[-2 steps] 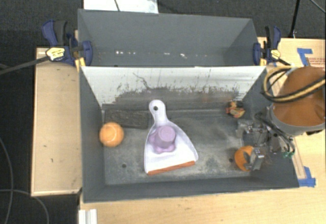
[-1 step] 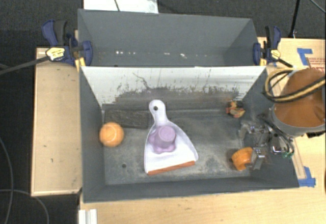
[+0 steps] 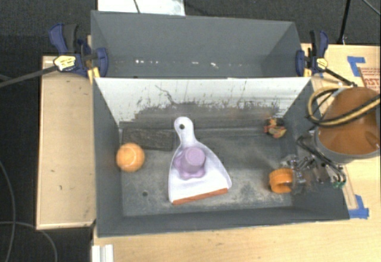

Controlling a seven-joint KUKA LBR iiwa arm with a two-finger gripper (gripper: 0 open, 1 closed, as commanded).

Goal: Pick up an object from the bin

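Note:
My gripper (image 3: 305, 172) is low at the bin's right side, close to the right wall. A small orange cylinder-like piece (image 3: 279, 180) lies on the floor right against the gripper's left end; whether it is gripped is hidden. A small yellow-and-red thing (image 3: 274, 128) rests in the back right corner, behind the gripper.
A white dustpan (image 3: 209, 178) with an orange front lip lies mid-bin, handle pointing to the back, with a purple knobbed piece (image 3: 192, 162) on it. An orange ball (image 3: 130, 156) sits at the left. A dark flat block (image 3: 146, 139) lies behind the ball. The arm's orange cover and cables overhang the right rim.

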